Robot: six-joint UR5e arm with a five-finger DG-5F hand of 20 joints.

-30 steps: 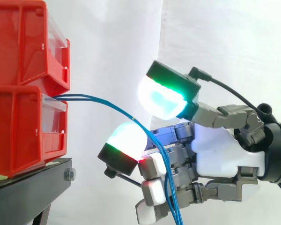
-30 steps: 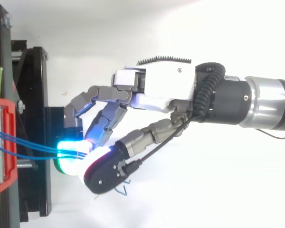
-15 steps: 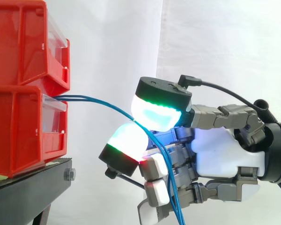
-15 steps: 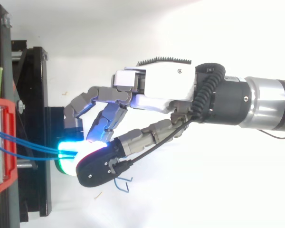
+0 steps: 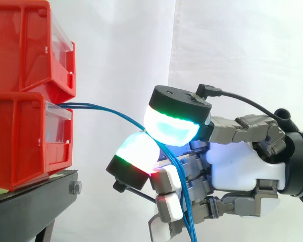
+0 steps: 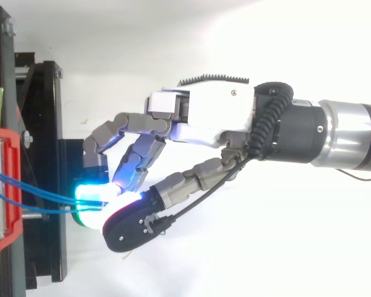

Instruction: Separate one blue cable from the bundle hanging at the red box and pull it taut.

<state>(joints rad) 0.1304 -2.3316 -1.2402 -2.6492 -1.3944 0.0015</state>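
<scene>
Pinching cables (image 5: pixel 93 105): hand (image 5: pixel 242 166) closed, two glowing pads (image 5: pixel 174 128) meeting on them near the box (image 5: pixel 20 136), not touching it. Strands leave the lower box front, arc down to the pads, then hang past the curled lower fingers. Can't tell if one strand or several are caught. Grasp looks made; the line sags, so separating and pulling taut remain.
</scene>
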